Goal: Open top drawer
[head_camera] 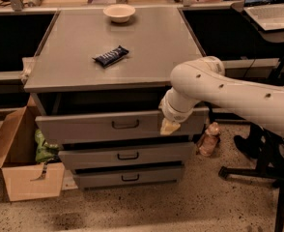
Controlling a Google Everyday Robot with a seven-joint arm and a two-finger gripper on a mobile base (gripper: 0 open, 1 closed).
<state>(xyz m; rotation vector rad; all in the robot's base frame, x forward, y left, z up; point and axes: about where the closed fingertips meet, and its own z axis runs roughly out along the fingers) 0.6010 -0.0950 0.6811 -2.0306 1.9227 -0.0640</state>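
The top drawer (84,127) is the widest grey drawer of the cabinet, with a small dark loop handle (125,124) at its centre. It stands partly pulled out, with a dark gap between its front and the grey cabinet top (132,33). My gripper (169,127) hangs from the white arm (229,93) that reaches in from the right. It is at the right part of the top drawer's front, right of the handle. Its yellowish tip lies against the front's lower half.
Below are the middle drawer (127,155) and the smallest drawer (130,177). A bowl (119,12) and a dark snack bar (111,55) lie on the cabinet top. A cardboard box (21,163) stands at the left, a bottle (208,138) and a chair base (258,168) at the right.
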